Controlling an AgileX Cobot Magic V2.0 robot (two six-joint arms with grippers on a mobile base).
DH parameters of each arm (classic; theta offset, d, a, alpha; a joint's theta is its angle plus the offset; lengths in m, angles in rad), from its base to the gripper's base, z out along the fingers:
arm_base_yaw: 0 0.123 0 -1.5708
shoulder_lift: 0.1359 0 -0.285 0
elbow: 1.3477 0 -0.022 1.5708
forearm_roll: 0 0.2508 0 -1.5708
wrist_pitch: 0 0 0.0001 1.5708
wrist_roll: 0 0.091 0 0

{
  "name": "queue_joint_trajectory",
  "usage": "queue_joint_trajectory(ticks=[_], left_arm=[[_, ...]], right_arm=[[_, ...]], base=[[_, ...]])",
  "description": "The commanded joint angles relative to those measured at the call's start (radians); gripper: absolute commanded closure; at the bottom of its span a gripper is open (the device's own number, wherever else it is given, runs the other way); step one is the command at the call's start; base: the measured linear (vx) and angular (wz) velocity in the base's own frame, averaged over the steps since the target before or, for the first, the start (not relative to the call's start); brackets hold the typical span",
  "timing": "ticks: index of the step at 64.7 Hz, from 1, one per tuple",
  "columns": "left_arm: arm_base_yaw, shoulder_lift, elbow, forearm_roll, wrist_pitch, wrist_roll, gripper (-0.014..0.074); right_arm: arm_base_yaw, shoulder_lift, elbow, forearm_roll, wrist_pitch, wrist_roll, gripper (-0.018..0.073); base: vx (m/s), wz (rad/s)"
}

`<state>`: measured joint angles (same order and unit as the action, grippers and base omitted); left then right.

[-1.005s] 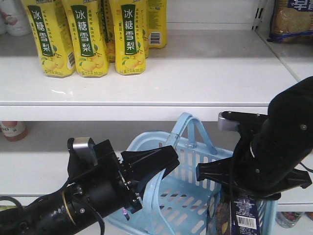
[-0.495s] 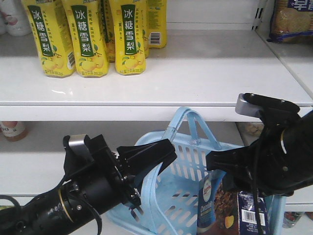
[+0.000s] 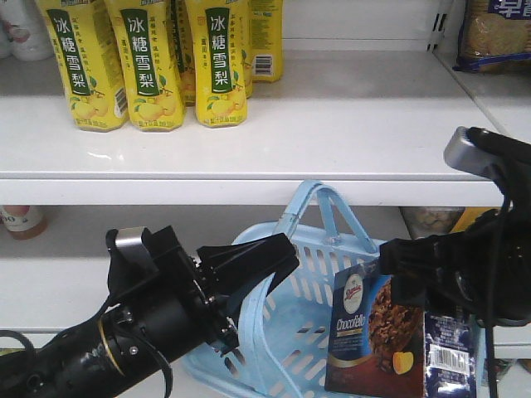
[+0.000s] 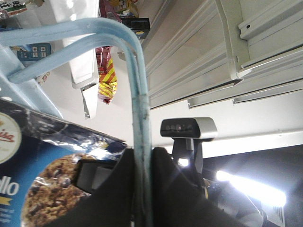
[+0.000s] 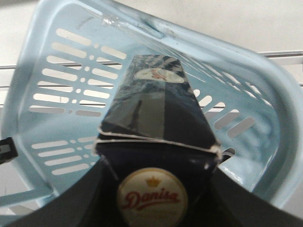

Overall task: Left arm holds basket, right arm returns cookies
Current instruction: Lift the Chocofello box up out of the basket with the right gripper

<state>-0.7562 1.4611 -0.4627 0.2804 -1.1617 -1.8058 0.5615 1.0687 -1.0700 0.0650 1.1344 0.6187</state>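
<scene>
L arm's end effector [image 3: 278,264], long black pincer fingers, is clamped on one hoop handle [image 3: 319,192] of the light blue slotted plastic basket [image 3: 309,267]. L wrist cam shows the handle bar [image 4: 139,118] pinched between two dark fingers, so the hold-basket part looks done.

R arm's bulky black end effector [image 3: 415,274] is closed on the top of the tall dark navy "Danisa" cookie box [image 3: 369,332], jaws on both sides per R wrist cam. The box [image 5: 156,109] hangs upright over the basket's right half, basket floor [image 5: 61,71] beyond it. Its bottom edge runs off frame, so can't tell if it's clear of the rim.

Pick seems done, approx halfway overall. Left to do: carry the box to a white shelf worktop [image 3: 348,124], beside the yellow drink bottles [image 3: 141,66] or elsewhere, and let go.
</scene>
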Motion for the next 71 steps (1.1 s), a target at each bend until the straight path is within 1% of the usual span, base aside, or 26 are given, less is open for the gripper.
queue_joint_trajectory(ticks=[1, 21, 37, 47, 59, 71], left_arm=[[0.029, -0.031, -0.039, -0.195, -0.211, 0.034, 0.0596], [0.029, -0.031, -0.039, -0.195, -0.211, 0.034, 0.0596], [0.029, -0.031, -0.039, -0.195, -0.211, 0.034, 0.0596], [0.029, -0.031, -0.039, -0.195, -0.211, 0.034, 0.0596], [0.029, -0.031, -0.039, -0.195, -0.211, 0.034, 0.0596], [0.029, -0.031, -0.039, -0.195, -0.211, 0.034, 0.0596]], right_arm=[[-0.004, -0.045, -0.028, -0.001, -0.068, -0.012, 0.0562], [-0.004, -0.139, -0.028, 0.044, -0.176, -0.012, 0.0562], [-0.004, -0.207, -0.028, 0.037, -0.191, -0.017, 0.0562], [-0.004, -0.247, -0.028, 0.029, -0.227, -0.017, 0.0562], [-0.004, -0.296, -0.028, -0.023, -0.288, -0.017, 0.0562], [-0.004, -0.327, -0.028, -0.156, -0.374, -0.017, 0.0562]], base=[[0.0, 0.0], [0.0, 0.0], [0.0, 0.0], [0.0, 0.0], [0.0, 0.0], [0.0, 0.0]])
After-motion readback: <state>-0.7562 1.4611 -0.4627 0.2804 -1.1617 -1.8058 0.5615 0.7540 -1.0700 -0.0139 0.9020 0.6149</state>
